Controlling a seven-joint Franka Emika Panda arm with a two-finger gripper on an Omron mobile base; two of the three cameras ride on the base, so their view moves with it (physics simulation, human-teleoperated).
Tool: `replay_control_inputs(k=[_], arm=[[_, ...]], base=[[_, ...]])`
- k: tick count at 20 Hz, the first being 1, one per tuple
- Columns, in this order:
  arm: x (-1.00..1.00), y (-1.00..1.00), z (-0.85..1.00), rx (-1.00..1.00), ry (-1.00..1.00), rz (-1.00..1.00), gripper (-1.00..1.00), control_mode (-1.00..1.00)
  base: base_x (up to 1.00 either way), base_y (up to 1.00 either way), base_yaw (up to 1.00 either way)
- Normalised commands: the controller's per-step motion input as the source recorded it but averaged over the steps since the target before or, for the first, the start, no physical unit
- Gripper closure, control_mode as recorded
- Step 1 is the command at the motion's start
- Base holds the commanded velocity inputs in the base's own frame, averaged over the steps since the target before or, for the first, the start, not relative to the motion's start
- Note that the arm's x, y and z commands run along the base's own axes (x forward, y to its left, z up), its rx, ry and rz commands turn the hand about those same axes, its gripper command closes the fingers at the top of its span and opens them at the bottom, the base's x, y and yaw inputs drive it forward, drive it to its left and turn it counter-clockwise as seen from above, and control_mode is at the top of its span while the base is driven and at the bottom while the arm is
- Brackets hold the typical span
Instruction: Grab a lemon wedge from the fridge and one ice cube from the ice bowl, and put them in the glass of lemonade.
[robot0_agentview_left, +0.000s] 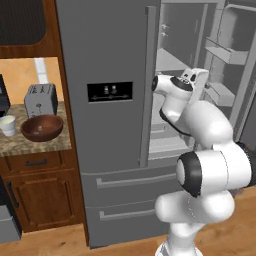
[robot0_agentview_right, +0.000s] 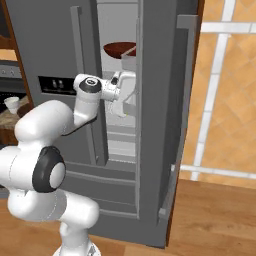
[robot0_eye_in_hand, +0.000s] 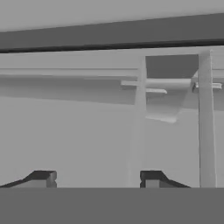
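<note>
Grey steel fridge (robot0_agentview_left: 110, 60) with a black dispenser panel (robot0_agentview_left: 110, 92); pale grey inside. Reddish-brown bowl (robot0_agentview_left: 42, 127) and whitish cup (robot0_agentview_left: 7, 125) on a speckled tan-brown stone surface (robot0_agentview_left: 30, 144). Silver-grey toaster (robot0_agentview_left: 40, 99). Brown wooden cabinet (robot0_agentview_left: 42, 197), light wooden floor (robot0_agentview_right: 215, 215). Another reddish-brown bowl (robot0_agentview_right: 119, 49) inside the fridge.

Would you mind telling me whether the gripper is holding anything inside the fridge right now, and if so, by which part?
Nothing is held: in the hand view the gripper has its fingertips apart with only bare fridge interior between them.
</note>
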Motion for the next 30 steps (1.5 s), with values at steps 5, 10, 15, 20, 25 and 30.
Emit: replay_control_inputs(k=[5,10,15,20,25,30], arm=[[-0.98,-0.34,0.29,-0.07,-0.3,-0.01,-1.0,-1.0],[-1.0,0.4,0.48,-0.19,-0.44,0.08,-1.0,-1.0],[-0.53,0.94,0.07,-0.18,-0.21,0.04,-1.0,-1.0],[-0.37,0.11,-0.47,0.32,-0.17,-0.01,-1.0,-1.0],[-0.47,0.32,-0.31,0.42,-0.09,0.02,-1.0,-1.0],[-0.1,0.52,-0.32,0.36,-0.01,0.14,-1.0,-1.0]], base=[[0.0,0.0,0.0],[0.0,0.0,0.0],[0.0,0.0,0.0],[0.0,0.0,0.0],[0.0,0.0,0.0],[0.0,0.0,0.0]])
